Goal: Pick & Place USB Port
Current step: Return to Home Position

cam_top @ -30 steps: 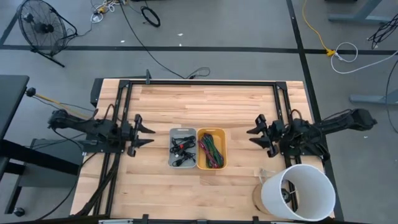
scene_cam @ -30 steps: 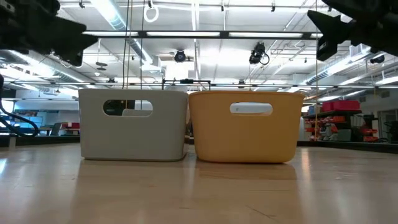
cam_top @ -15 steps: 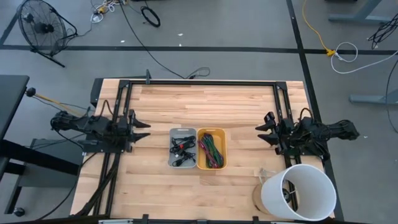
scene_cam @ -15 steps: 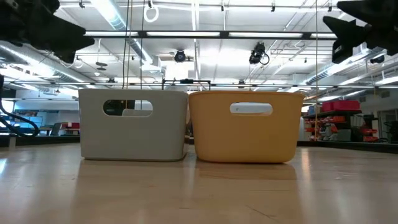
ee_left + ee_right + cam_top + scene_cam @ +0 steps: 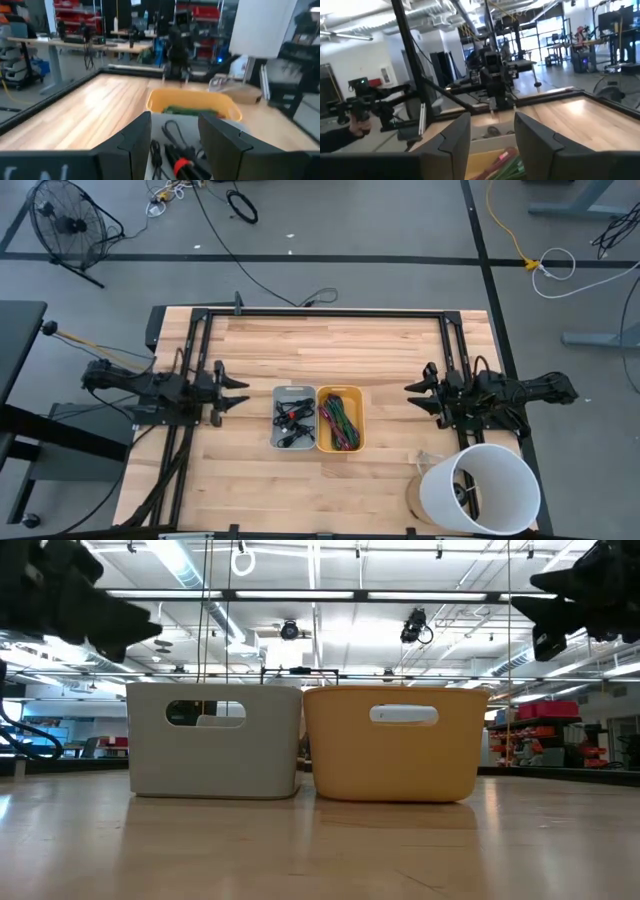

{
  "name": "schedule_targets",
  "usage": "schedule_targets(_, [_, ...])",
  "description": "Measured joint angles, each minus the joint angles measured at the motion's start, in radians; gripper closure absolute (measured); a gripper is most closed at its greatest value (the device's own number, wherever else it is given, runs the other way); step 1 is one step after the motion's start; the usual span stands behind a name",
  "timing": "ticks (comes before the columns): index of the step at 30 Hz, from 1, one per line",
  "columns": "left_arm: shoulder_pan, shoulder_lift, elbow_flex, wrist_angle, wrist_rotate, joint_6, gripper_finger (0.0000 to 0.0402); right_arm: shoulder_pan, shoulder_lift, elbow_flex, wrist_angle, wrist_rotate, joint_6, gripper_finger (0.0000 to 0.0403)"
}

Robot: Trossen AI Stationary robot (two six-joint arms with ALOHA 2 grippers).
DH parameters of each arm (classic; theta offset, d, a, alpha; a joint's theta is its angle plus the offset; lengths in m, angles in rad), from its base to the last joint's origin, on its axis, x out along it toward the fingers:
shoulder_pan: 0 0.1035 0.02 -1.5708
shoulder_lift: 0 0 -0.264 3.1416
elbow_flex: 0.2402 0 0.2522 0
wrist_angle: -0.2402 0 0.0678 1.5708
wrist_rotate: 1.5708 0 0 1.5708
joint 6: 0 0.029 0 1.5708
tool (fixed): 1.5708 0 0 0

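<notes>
Evidently sorting is finished: black cables [image 5: 292,420] lie in the gray bin [image 5: 273,420], coloured cables [image 5: 340,422] in the yellow bin [image 5: 362,420]; left tool [image 5: 240,392] and right tool [image 5: 412,397] hang open, empty, with only homing left.

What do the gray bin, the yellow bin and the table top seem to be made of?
Gray bin and yellow bin: probably moulded plastic, matte; smooth walls, rounded corners, cut-out handles. Table: wood; plank seams and grain show, with a slight sheen.
</notes>
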Motion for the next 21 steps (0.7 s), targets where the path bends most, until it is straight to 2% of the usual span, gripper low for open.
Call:
schedule_targets(6, [0.018, 0.009, -0.026, 0.09, 0.042, 0.052, 0.0232, 0.009, 0.01, 0.002, 0.052, -0.036, -0.021, 0.0249])
schedule_targets(10, [0.048, 0.013, -0.035, 0.105, 0.278, 0.098, 0.0232, 0.014, 0.011, 0.002, 0.041, -0.066, -0.043, 0.0249])
schedule_targets(14, [0.092, 0.022, -0.041, 0.12, 0.363, 0.107, 0.0232, 0.014, 0.038, 0.002, -0.007, -0.062, -0.044, 0.0249])
schedule_targets(18, [0.163, 0.023, -0.041, 0.116, 0.362, 0.136, 0.0232, 0.013, 0.092, 0.002, -0.009, 0.026, -0.085, 0.0249])
schedule_targets(21, [0.22, 0.021, -0.042, 0.124, 0.413, 0.155, 0.0232, 0.012, 0.132, 0.002, 0.028, 0.135, -0.146, 0.0249])
